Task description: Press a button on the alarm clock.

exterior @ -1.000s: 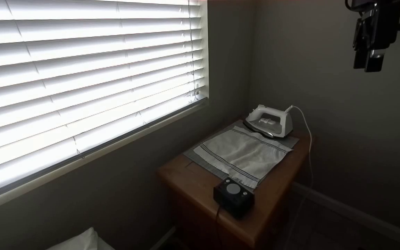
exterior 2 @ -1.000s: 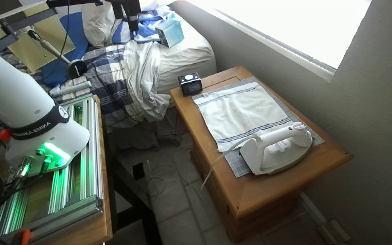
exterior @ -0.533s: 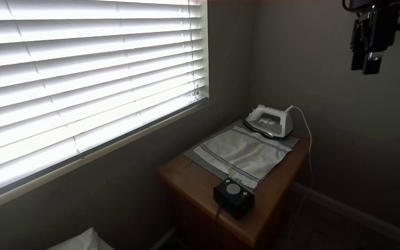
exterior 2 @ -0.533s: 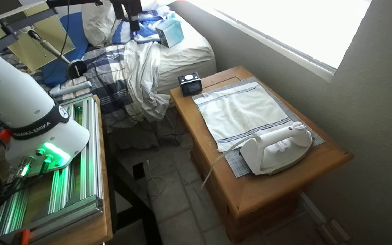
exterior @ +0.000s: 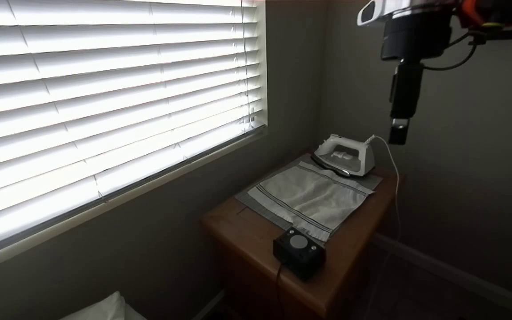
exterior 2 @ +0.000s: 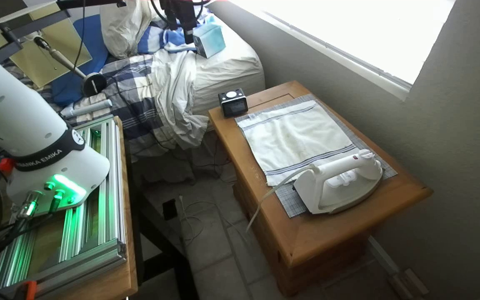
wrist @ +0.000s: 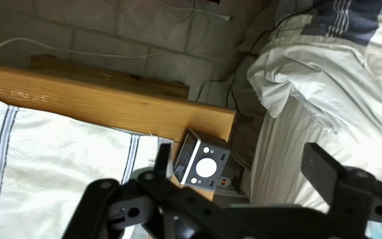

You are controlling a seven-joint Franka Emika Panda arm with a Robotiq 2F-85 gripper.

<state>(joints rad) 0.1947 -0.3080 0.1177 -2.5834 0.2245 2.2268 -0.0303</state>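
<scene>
The alarm clock is a black box with a large round white button and two small white buttons on top. It stands at the corner of the wooden nightstand (exterior: 238, 226), in both exterior views (exterior: 298, 260) (exterior 2: 234, 107) and in the wrist view (wrist: 216, 156). My gripper (wrist: 239, 152) is open and empty, with its fingers wide apart. In the wrist view the clock shows between the fingers, close to the left one. In both exterior views the gripper (exterior: 398, 133) (exterior 2: 188, 37) hangs in the air, apart from the clock.
A white iron (exterior 2: 340, 183) with a cord stands at the nightstand's far end from the clock. A white striped cloth (exterior 2: 298, 133) lies on a grey mat between iron and clock. A bed (exterior 2: 231, 73) with a light-blue box (exterior 2: 210, 40) is beside the nightstand.
My gripper has moved left and down in an exterior view, and right and slightly down in an exterior view. It has also turned. The clock, cloth and iron have not moved.
</scene>
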